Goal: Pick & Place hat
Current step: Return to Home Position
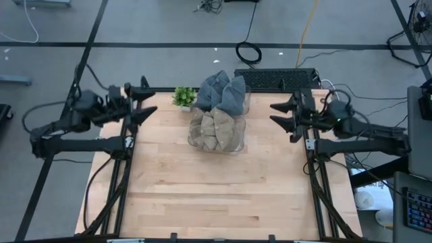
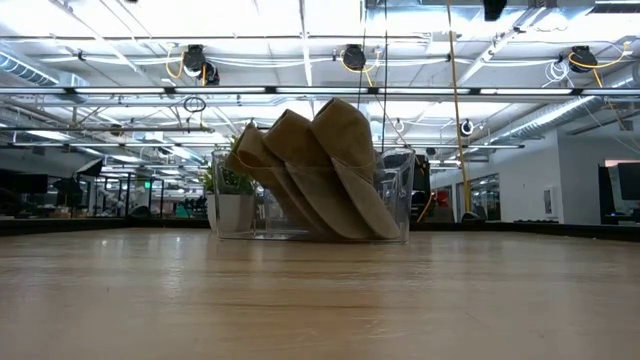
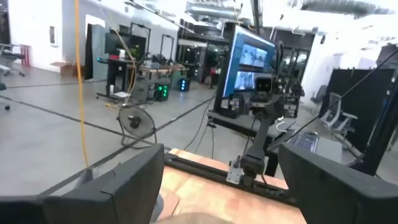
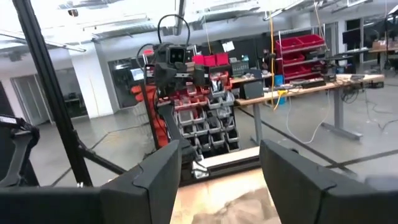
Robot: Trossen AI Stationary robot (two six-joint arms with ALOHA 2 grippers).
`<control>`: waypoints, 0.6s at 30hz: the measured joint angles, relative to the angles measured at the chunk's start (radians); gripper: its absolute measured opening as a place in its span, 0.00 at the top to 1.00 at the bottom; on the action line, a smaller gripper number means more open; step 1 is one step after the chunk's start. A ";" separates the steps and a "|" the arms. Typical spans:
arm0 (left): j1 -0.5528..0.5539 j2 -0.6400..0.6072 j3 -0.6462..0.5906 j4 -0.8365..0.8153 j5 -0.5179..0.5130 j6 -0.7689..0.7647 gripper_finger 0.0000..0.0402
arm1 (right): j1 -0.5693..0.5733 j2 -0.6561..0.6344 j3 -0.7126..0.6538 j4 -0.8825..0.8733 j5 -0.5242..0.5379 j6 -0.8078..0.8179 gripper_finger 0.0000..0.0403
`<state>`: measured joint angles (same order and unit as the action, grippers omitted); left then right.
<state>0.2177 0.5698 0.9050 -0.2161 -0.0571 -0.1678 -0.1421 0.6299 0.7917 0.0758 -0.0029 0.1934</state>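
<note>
We logged gray caps (image 1: pixel 223 93) heaped in the far clear bin (image 1: pixel 246 102) at bench (image 1: pixel 202 192) ctr, lying between left gripper (image 1: pixel 150 101) and right gripper (image 1: pixel 273 113), left w/ fingers spread wide, right part open, both empty, aimed inward, right arm slightly nearer.

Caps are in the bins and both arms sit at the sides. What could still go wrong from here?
1. The gray caps are heaped above the rim of the top transparent bin; one could slide out toward the small plant beside it.
2. The tan caps also stand above the wall of the other bin; a jolt might tip them.
The left gripper and right gripper are open, empty, well clear.
</note>
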 joint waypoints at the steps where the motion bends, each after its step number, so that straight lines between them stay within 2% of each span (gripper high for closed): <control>1: -0.004 -0.035 -0.043 0.010 -0.002 -0.003 0.19 | 0.000 -0.013 -0.041 0.033 0.000 0.008 0.49; 5: -0.017 -0.157 -0.176 0.014 -0.011 -0.015 0.19 | 0.000 -0.066 -0.197 0.140 -0.002 0.032 0.49; 9: -0.026 -0.258 -0.288 0.011 -0.066 -0.016 0.19 | 0.000 -0.117 -0.336 0.241 -0.002 0.031 0.48; 14: -0.034 -0.374 -0.425 0.009 -0.091 -0.019 0.19 | 0.000 -0.164 -0.507 0.436 -0.002 0.040 0.49; 18: -0.045 -0.454 -0.531 0.012 -0.103 -0.022 0.19 | 0.000 -0.205 -0.639 0.529 -0.003 0.112 0.48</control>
<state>0.1730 0.1158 0.3743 -0.2039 -0.1602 -0.1901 -0.1421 0.4250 0.1530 0.6048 -0.0055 0.3054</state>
